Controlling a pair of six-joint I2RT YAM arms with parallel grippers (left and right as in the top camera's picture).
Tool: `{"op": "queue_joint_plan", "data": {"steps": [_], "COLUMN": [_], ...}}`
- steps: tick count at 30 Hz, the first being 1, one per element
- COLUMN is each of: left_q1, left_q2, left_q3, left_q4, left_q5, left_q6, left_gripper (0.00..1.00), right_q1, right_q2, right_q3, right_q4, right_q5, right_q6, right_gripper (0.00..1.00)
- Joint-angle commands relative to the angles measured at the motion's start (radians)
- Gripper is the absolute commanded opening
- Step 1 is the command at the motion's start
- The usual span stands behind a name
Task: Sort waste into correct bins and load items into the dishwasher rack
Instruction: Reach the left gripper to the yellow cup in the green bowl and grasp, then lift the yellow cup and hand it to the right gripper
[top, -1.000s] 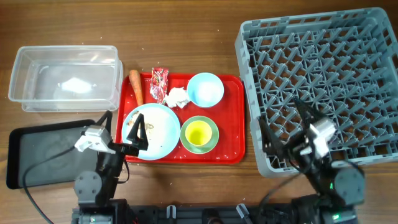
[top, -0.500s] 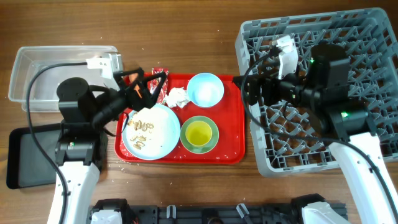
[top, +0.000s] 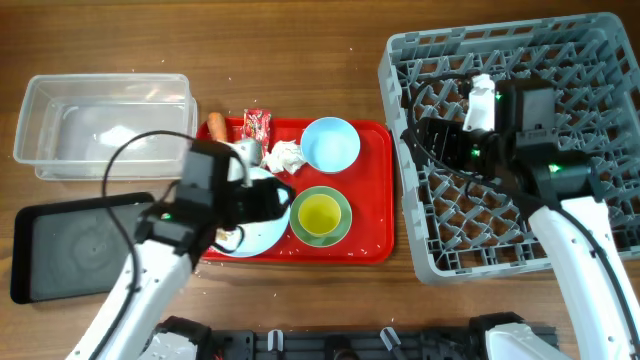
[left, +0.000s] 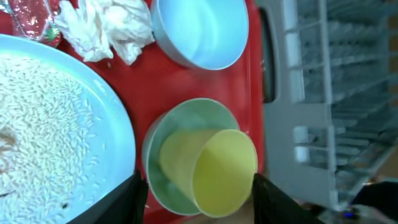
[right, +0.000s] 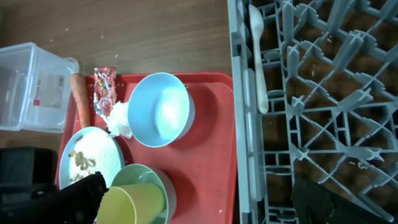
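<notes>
light: bright, even (soft shadows) | overhead sharp | left wrist close-up slightly blurred

White arm links (top: 580, 250), black joint housings (top: 205, 180), black cables (top: 130, 160), green LEDs (top: 497, 97).

Plate (top: 262, 230) mostly beneath left arm (top: 205, 190)

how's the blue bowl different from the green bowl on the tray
Colour: the light-blue bowl is pale blue, the pale-green bowl green. Contents: the light-blue bowl is empty, while the pale-green bowl holds the yellow cup. Place: the light-blue bowl sits toward the far edge of the red tray, beside the tissue; the pale-green bowl sits toward the near edge. Both are small, round and upright.
</notes>
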Motion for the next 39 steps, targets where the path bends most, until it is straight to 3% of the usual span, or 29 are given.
{"op": "queue_joint_plan", "data": {"steps": [1,3,7,13,17,18,19,26,29,30,32,34,37,39], "left_q1": [-0.168,-0.235,-0.253,-0.248,-0.251,-0.251,-0.251,-0.234,-0.143,-0.101,0.053,0.166,0.271,0.288], "left_q2": [0.06,0.097,0.156,0.254,0.3,0.299,0.299,0.278,0.273,0.273,0.276,0.276,0.276,0.276], "left_q3": [0.005,0.005,0.016,0.059,0.059,0.06,0.074,0.298,0.362,0.367,0.367,0.367,0.367,0.367], "left_q4": [0.026,0.049,0.114,0.013,0.023,0.03,0.036,-0.079,-0.077,-0.059,0.032,0.112,0.162,0.161], "left_q5": [-0.219,-0.294,-0.296,-0.317,-0.299,-0.299,-0.298,-0.264,-0.026,0.084,0.533,0.8,1.002,1.061], "left_q6": [-0.013,-0.053,-0.06,-0.056,-0.056,-0.056,-0.056,-0.048,-0.026,-0.026,-0.033,-0.069,-0.113,-0.113], "left_gripper": [0.53,0.53,0.54,0.5,0.29,0.2,0.04,0.04,0.04,0.04,0.04,0.04,0.04,0.04], "right_q1": [0.0,0.0,0.0,0.0,0.0,0.0,0.0,0.0,0.0,0.0,0.0,0.0,0.0,0.003], "right_q2": [0.029,0.043,0.074,0.087,0.087,0.087,0.087,0.086,0.086,0.086,0.086,0.086,0.086,0.086], "right_q3": [0.013,0.013,0.013,0.013,0.013,0.013,0.013,0.013,0.013,0.013,0.013,0.013,0.013,0.013], "right_q4": [0.0,-0.003,-0.006,-0.011,-0.016,-0.018,-0.02,-0.034,-0.004,0.019,0.073,0.128,0.303,0.41], "right_q5": [0.016,0.016,0.016,0.016,0.016,0.015,0.015,-0.004,-0.153,-0.242,-0.397,-0.509,-0.825,-0.898], "right_q6": [0.007,0.007,0.007,0.007,0.008,0.007,0.007,0.007,-0.017,-0.055,-0.076,-0.083,-0.134,-0.086], "right_gripper": [1.0,1.0,1.0,1.0,1.0,1.0,1.0,1.0,0.98,0.91,0.78,0.73,0.73,0.73]}}
